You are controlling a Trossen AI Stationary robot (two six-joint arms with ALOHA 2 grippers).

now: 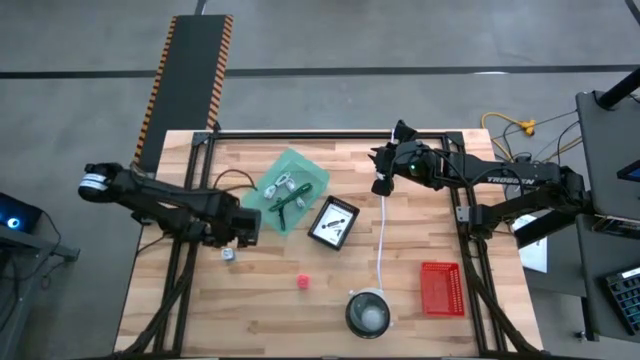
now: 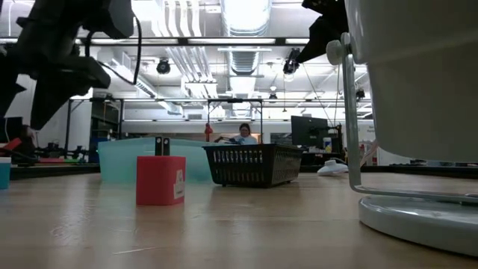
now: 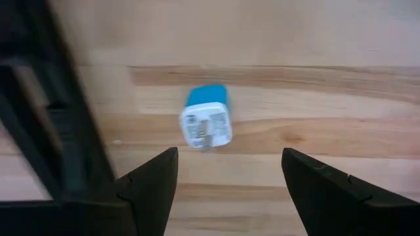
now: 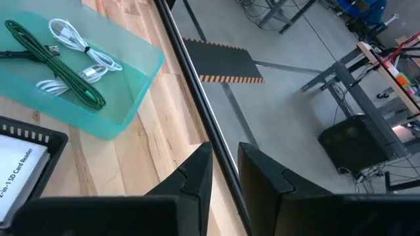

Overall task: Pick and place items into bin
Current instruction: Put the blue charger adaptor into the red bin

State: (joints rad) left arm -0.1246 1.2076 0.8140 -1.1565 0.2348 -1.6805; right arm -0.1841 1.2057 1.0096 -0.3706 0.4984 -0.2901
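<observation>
My left gripper (image 3: pixel 226 180) hung spread wide over the wooden table (image 1: pixel 250 300), holding nothing, with a small blue-and-white plug (image 3: pixel 206 121) lying flat on the boards just ahead of my fingertips (image 3: pixel 154 174). In the high view that plug (image 1: pixel 229 255) sat just beside the gripper at its 6 o'clock, with bare wood running on toward the table's near edge and its left rim.

From the table's middle, the teal tray (image 1: pixel 296 190) lay at about 11 o'clock, holding a green braided cable (image 4: pixel 56 56) and coiled white cables (image 4: pixel 79 49). A black basket (image 1: pixel 333 222) with a white card (image 4: pixel 16 177) touched or nearly touched the tray's 4 o'clock corner. A small pink cube (image 1: pixel 302 282) stood alone at 6 o'clock, open boards all round it. At 5 o'clock sat a white lamp-like device, a white cord (image 1: pixel 382 235) running up from it, and at 4 o'clock a red bin (image 1: pixel 441 288) near the right edge.

My right gripper (image 4: pixel 223 174) waited at 1 o'clock by the far edge, fingers nearly together around nothing, above the table's black frame rail (image 4: pixel 197 98) with floor beyond.
</observation>
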